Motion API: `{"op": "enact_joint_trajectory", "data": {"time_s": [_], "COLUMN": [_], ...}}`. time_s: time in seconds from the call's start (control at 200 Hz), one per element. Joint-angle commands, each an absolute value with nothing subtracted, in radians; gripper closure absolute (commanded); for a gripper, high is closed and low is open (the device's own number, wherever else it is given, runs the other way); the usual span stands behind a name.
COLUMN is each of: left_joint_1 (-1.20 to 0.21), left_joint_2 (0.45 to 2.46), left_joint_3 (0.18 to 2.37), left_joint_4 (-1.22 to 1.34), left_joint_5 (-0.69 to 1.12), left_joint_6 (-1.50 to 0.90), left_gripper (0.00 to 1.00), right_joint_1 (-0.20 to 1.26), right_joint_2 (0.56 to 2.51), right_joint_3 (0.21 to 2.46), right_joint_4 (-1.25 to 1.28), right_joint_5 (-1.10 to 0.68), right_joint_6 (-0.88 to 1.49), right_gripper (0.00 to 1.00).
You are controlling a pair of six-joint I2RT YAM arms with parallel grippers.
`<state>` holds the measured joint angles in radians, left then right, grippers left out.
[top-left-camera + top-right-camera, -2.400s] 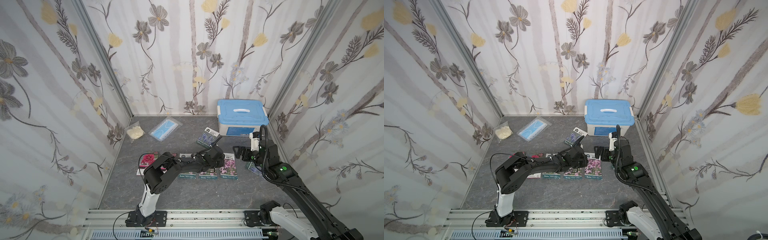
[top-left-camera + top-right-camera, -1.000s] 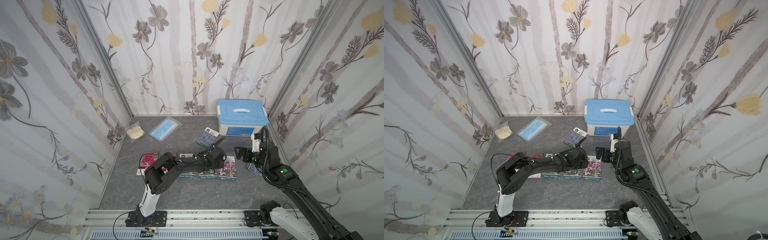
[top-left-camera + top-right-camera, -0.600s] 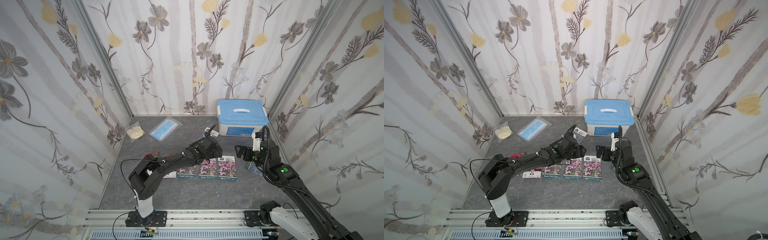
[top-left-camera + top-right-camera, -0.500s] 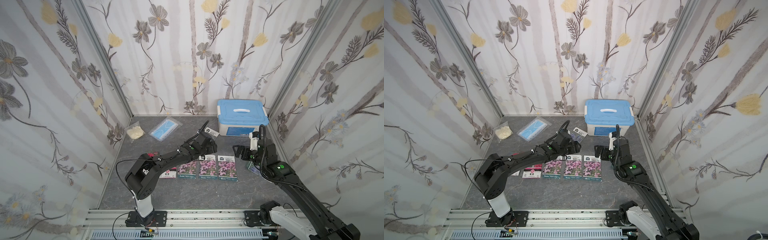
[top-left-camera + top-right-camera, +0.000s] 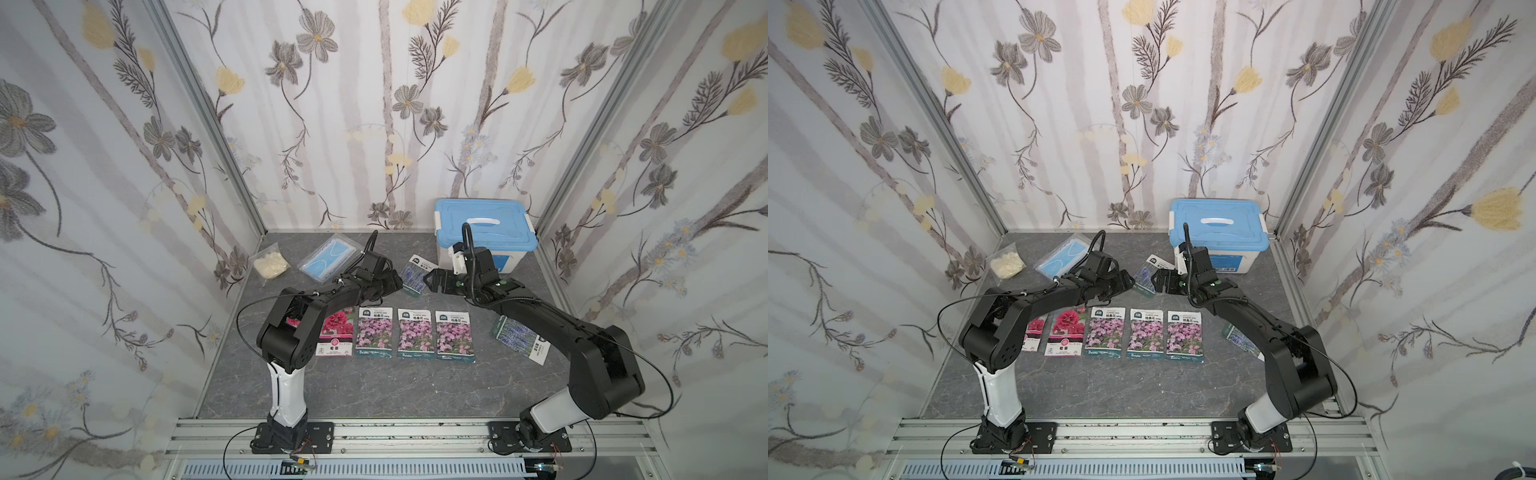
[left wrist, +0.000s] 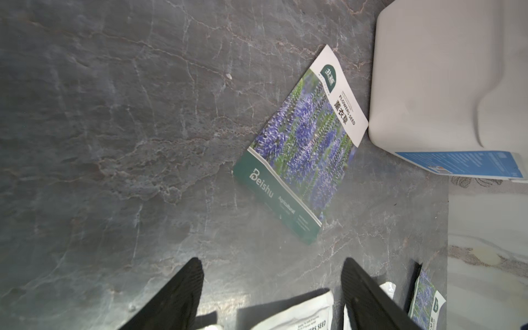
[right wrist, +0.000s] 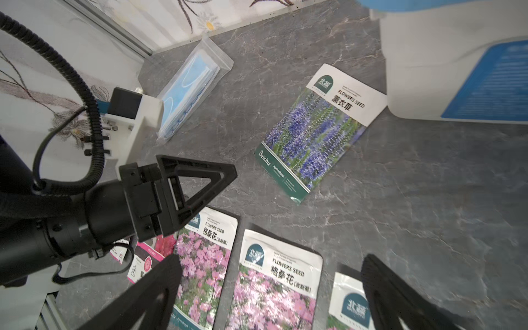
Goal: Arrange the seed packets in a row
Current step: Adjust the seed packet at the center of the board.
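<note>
Five seed packets lie in a row: two red-pink ones (image 5: 1065, 334) at the left, then three pink-purple ones (image 5: 375, 332) (image 5: 414, 332) (image 5: 454, 334). A lavender packet (image 5: 415, 272) (image 6: 303, 145) (image 7: 317, 134) lies askew behind the row, beside the box. Another lavender packet (image 5: 519, 338) lies right of the row, partly under the right arm. My left gripper (image 5: 395, 282) (image 6: 271, 265) hovers open and empty just left of the back lavender packet. My right gripper (image 5: 430, 282) (image 7: 271, 260) stands open and empty just right of it, above the row's back edge.
A blue-lidded white box (image 5: 484, 226) stands at the back right. A clear bag with a blue mask (image 5: 330, 259) and a clear bag of cream stuff (image 5: 270, 264) lie at the back left. Papered walls close in three sides.
My left gripper opened, left the pink-purple packets in the row and moved back toward the lavender packet. The right gripper shifted slightly toward that packet too.
</note>
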<state>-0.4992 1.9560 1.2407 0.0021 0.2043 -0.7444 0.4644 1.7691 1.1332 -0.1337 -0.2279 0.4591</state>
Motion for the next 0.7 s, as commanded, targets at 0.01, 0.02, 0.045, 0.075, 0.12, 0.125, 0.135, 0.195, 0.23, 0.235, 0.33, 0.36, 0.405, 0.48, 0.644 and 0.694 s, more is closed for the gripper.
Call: {"op": "enact_joint_trajectory", "data": {"time_s": [0.01,0.02,0.045,0.075,0.12,0.125,0.135,0.195,0.23,0.235,0.33,0.36,0.405,0.48,0.644,0.694], "left_joint_1": [-0.484,-0.481,-0.478,-0.476,-0.472,-0.472,-0.472,-0.471,-0.472,-0.471,-0.470,-0.470,-0.472,-0.472,-0.475,-0.478], "left_joint_2": [2.005,2.010,2.022,2.033,2.048,2.049,2.052,2.065,2.071,2.072,2.084,2.085,2.087,2.091,2.088,2.085], "left_joint_3": [1.265,1.266,1.270,1.275,1.281,1.282,1.282,1.286,1.288,1.288,1.291,1.289,1.287,1.277,1.245,1.236], "left_joint_4": [0.094,0.096,0.101,0.108,0.115,0.116,0.118,0.130,0.132,0.134,0.150,0.158,0.163,0.174,0.205,0.209], "left_joint_5": [0.255,0.257,0.261,0.263,0.267,0.266,0.266,0.267,0.267,0.267,0.268,0.267,0.267,0.262,0.257,0.254], "left_joint_6": [-0.780,-0.783,-0.790,-0.795,-0.802,-0.803,-0.804,-0.811,-0.816,-0.817,-0.834,-0.839,-0.845,-0.854,-0.872,-0.874], "left_gripper": [0.22,0.22,0.22,0.22,0.23,0.23,0.23,0.23,0.23,0.23,0.23,0.23,0.23,0.24,0.24,0.24], "right_joint_1": [0.480,0.480,0.482,0.483,0.482,0.481,0.480,0.481,0.480,0.480,0.482,0.482,0.482,0.482,0.483,0.483], "right_joint_2": [1.899,1.905,1.934,1.970,2.017,2.021,2.031,2.083,2.112,2.115,2.176,2.190,2.210,2.249,2.319,2.336], "right_joint_3": [1.252,1.259,1.287,1.317,1.359,1.363,1.373,1.423,1.452,1.456,1.511,1.520,1.534,1.562,1.613,1.628], "right_joint_4": [-0.127,-0.129,-0.141,-0.153,-0.166,-0.168,-0.171,-0.183,-0.193,-0.194,-0.212,-0.210,-0.211,-0.219,-0.229,-0.239], "right_joint_5": [-0.254,-0.252,-0.252,-0.254,-0.250,-0.248,-0.247,-0.245,-0.248,-0.248,-0.255,-0.259,-0.265,-0.273,-0.294,-0.292], "right_joint_6": [0.448,0.447,0.445,0.443,0.441,0.441,0.442,0.445,0.446,0.446,0.455,0.459,0.466,0.478,0.506,0.515], "right_gripper": [0.01,0.01,0.01,0.01,0.01,0.01,0.01,0.01,0.01,0.01,0.01,0.01,0.01,0.01,0.00,0.01]}}
